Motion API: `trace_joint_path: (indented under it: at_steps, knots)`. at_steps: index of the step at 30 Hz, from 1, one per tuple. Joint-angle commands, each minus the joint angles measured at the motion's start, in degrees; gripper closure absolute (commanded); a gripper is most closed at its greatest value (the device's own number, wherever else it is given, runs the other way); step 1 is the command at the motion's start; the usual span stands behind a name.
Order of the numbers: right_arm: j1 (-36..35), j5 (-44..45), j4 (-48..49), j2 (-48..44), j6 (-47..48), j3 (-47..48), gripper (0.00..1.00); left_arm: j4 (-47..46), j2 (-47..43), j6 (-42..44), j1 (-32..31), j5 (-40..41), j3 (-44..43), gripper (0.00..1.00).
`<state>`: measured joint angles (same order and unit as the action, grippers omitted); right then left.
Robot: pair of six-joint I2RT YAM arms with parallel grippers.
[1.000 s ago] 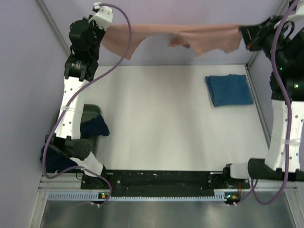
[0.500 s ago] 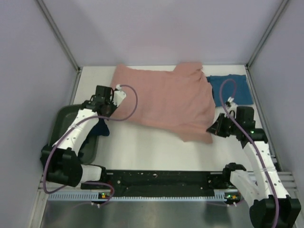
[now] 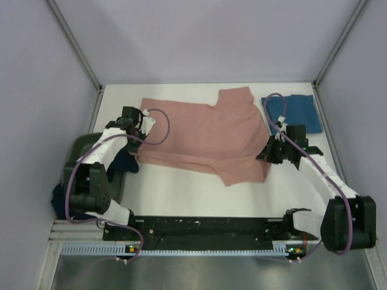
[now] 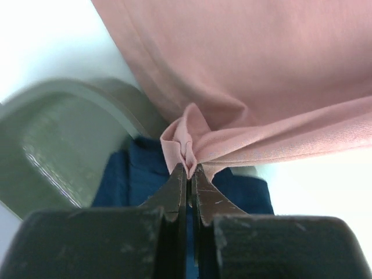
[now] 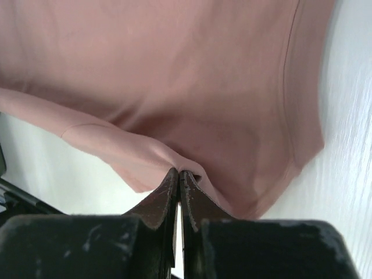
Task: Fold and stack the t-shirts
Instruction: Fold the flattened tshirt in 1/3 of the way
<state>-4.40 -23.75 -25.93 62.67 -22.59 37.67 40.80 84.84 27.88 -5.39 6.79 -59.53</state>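
Note:
The salmon-pink t-shirt (image 3: 205, 136) lies spread across the white table, plain side up, no print showing. My left gripper (image 3: 139, 145) is shut on a pinch of its left edge (image 4: 187, 148). My right gripper (image 3: 266, 154) is shut on a fold of its right edge (image 5: 174, 160). The teal-blue t-shirt (image 3: 296, 112) lies folded at the back right, partly behind my right arm. The dark navy t-shirt (image 3: 124, 163) hangs over the bin's edge and shows under my left fingers in the left wrist view (image 4: 139, 180).
The dark green plastic bin (image 3: 81, 157) stands at the table's left edge, also in the left wrist view (image 4: 58, 133). Purple walls enclose the table (image 3: 181, 193) on three sides. The black base rail runs along the near edge.
Both arms came down from high at the back and pulled the pink shirt onto the table. In the last half second the shirt flattened and shifted slightly toward the front.

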Motion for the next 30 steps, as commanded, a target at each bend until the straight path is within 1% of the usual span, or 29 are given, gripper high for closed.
trace_joint_path:
  at_steps: [1,4,7,13,17,18,20,22,23,24,25,26,27,28,29,30]
  knots:
    - [0.3,1.6,9.6,11.7,4.3,9.4,1.00,-2.0,6.0,-0.9,0.6,0.7,-9.3,1.00]
    - [0.8,1.9,9.8,18.8,6.1,14.1,1.00,-0.8,10.7,-0.8,0.6,0.5,-14.2,1.00]
    - [1.6,1.0,9.6,23.9,7.5,18.3,1.00,1.3,14.8,-1.2,0.6,0.2,-18.5,1.00]
    - [2.1,2.2,9.1,29.9,9.1,23.4,1.00,2.4,19.7,-1.7,0.6,2.8,-23.8,1.00]
    - [2.1,0.7,8.7,32.8,10.1,25.5,1.00,3.1,22.6,-2.1,0.6,5.2,-26.3,0.99]
    - [2.1,0.7,9.0,33.6,10.2,26.0,1.00,3.0,23.2,-2.1,0.6,5.6,-27.0,0.95]
    - [2.0,2.1,9.6,35.3,10.2,27.7,1.00,2.4,24.6,-2.0,0.6,6.6,-30.5,0.80]
    - [1.9,5.4,9.3,37.6,10.4,30.6,1.00,1.7,27.1,-1.8,0.6,9.1,-36.3,0.67]
    - [1.8,7.6,9.0,38.7,10.5,32.4,0.93,0.4,28.2,-1.5,0.9,10.9,-39.5,0.59]
    - [1.5,9.8,8.3,39.4,10.6,34.0,0.88,-0.8,29.8,-1.4,1.2,12.9,-43.3,0.49]
    - [1.0,12.7,7.0,40.1,11.0,36.1,0.84,-1.8,31.9,-1.3,1.6,15.0,-47.6,0.46]
    - [0.5,15.5,5.6,40.2,11.4,37.9,0.77,-1.0,33.5,-1.6,2.0,17.2,-53.1,0.45]
    - [0.2,19.0,2.5,39.8,11.7,40.3,0.72,0.8,35.3,-2.1,2.3,17.8,-57.9,0.44]
    - [0.0,20.4,0.0,38.7,12.2,41.2,0.68,3.9,35.9,-3.2,2.5,17.2,-61.3,0.44]
    - [-0.1,21.0,-1.2,36.7,12.3,40.5,0.64,6.4,35.1,-3.8,2.5,15.2,-61.8,0.44]
    - [-0.2,21.4,-1.7,33.6,12.2,38.7,0.59,7.1,32.8,-3.5,2.4,12.3,-59.2,0.45]
